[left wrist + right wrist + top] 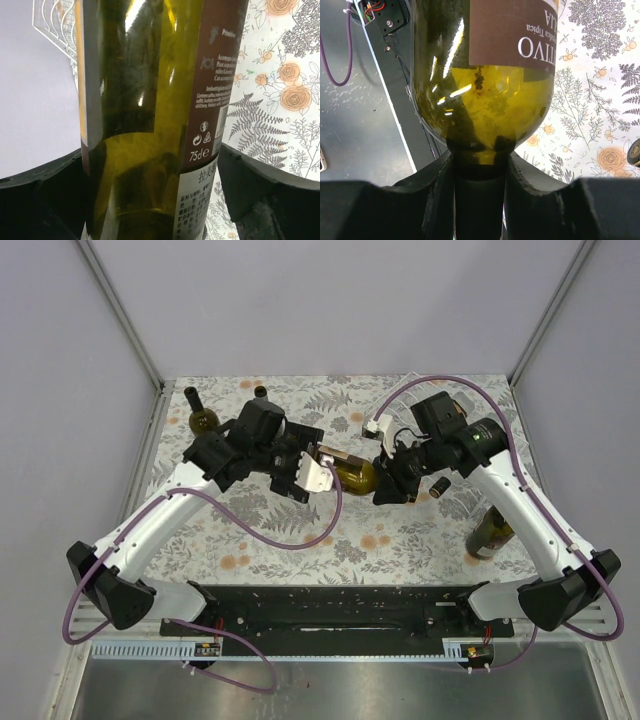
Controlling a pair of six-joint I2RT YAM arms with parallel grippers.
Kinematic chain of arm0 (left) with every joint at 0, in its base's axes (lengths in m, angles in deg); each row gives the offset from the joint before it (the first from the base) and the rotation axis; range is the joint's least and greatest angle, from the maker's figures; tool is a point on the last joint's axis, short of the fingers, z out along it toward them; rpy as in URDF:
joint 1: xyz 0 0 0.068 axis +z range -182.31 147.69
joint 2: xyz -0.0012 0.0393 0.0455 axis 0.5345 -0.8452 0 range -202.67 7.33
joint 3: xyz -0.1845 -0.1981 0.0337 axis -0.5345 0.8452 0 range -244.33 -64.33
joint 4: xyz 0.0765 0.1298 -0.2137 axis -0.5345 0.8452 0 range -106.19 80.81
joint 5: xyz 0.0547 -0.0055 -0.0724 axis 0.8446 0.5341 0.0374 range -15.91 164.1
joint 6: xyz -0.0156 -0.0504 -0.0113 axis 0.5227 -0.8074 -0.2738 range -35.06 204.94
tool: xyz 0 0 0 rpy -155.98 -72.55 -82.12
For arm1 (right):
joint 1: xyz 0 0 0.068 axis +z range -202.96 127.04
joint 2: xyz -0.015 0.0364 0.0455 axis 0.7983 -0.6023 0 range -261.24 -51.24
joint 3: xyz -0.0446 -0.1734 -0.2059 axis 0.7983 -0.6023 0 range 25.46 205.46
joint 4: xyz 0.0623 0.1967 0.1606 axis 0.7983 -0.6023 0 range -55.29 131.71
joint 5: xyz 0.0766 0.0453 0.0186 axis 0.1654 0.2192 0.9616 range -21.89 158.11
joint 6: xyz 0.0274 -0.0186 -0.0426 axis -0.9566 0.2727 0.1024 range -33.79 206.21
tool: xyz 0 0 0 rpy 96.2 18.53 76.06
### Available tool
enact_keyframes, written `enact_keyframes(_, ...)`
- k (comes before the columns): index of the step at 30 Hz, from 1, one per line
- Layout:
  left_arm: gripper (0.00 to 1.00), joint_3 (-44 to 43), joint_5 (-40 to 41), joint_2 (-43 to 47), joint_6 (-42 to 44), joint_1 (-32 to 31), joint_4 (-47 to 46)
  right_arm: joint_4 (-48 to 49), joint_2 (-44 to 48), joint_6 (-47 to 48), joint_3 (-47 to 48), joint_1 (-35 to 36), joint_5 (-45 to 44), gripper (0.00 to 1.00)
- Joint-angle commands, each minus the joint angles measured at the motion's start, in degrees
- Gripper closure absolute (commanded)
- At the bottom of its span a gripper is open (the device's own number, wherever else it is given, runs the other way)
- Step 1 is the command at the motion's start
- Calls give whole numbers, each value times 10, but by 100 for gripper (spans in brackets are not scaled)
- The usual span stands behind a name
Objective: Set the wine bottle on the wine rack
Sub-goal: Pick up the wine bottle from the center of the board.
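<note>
A green wine bottle (pixel 352 474) with a brown label hangs level above the table between my two grippers. My right gripper (pixel 385 478) is shut on its neck; in the right wrist view the black fingers (pixel 432 195) clamp the neck just under the shoulder (pixel 485 90). My left gripper (pixel 322 468) stands open around the bottle's lower body (pixel 145 100). A thin strip of cloth shows between the label and the right finger (pixel 260 185). The wine rack (pixel 52 22) shows as clear curved ribs at the top left of the left wrist view.
Another green bottle (pixel 490 532) stands by the right arm. Two more bottles (pixel 203 416) sit at the back left. A small dark cap (pixel 440 485) lies on the floral cloth (pixel 300 540). Grey walls close the back and sides.
</note>
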Motion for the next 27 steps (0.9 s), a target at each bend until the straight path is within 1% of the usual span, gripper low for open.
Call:
enact_keyframes(1,1,26,47,2,20,-1,-32,61,22,12,34,-1,73,100)
enact_keyframes(3,2,33,54,2,22,-1,-40,61,21,12,34,-1,79,100)
enact_keyframes(4,5,36,57,0,22,-1,-42,61,20,12,34,-1,80,100)
enact_keyframes(5,9,37,58,-1,22,0,-44,60,19,12,34,-1,80,100)
enact_keyframes(6,16,37,59,-3,19,-1,-47,60,19,12,33,-1,80,100)
enact_keyframes(7,28,35,55,-3,16,-1,-46,61,19,13,32,-1,81,100)
enact_keyframes(8,37,34,51,-3,15,-1,-46,59,20,13,32,-1,82,100)
enact_keyframes(9,50,35,49,-2,15,-1,-46,59,19,15,32,-1,81,100)
enact_keyframes(10,72,37,48,0,15,-2,-45,59,18,14,33,-1,78,97)
enact_keyframes(11,95,37,47,1,13,-2,-47,58,19,12,36,-1,74,95)
enact_keyframes(12,100,38,46,3,7,-2,-47,58,18,13,39,-1,70,94)
enact_keyframes(14,100,41,43,6,-3,-2,-47,57,19,12,41,-1,63,84)
enact_keyframes(18,100,51,33,14,-30,-1,-44,58,13,8,53,-1,45,48)
enact_keyframes(19,100,54,30,16,-38,1,-46,58,13,6,58,-1,39,38)
enact_keyframes(20,100,55,29,18,-45,0,-45,59,13,5,64,-1,34,20)
enact_keyframes(21,100,57,27,18,-53,4,-44,59,12,3,72,-1,27,11)
enact_keyframes(22,100,58,18,18,-60,6,-46,58,13,3,80,-1,21,4)
enact_keyframes(23,100,59,10,19,-74,11,-49,59,13,1,87,-1,15,1)
enact_keyframes(27,100,49,-52,25,-121,51,-64,69,13,-10,121,-1,-28,0)
